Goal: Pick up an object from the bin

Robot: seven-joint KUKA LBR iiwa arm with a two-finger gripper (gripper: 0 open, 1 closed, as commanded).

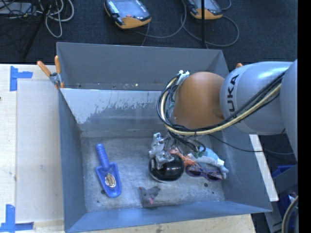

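My gripper [157,147] hangs low in the middle of the bin, under the arm's orange cover, its metal body right above a glossy black rounded thing [166,170]. Touching that black thing on its right is a pair of dark purple sunglasses [204,171]. Just behind them are a small orange piece [177,154] and a pale blue and white thing [212,156], both partly hidden by cables.
A blue scoop [108,173] with an oval label lies on the bin floor at the left, well apart. A small grey lump [149,195] sits near the front wall. The arm and its cables hang over the bin's right half.
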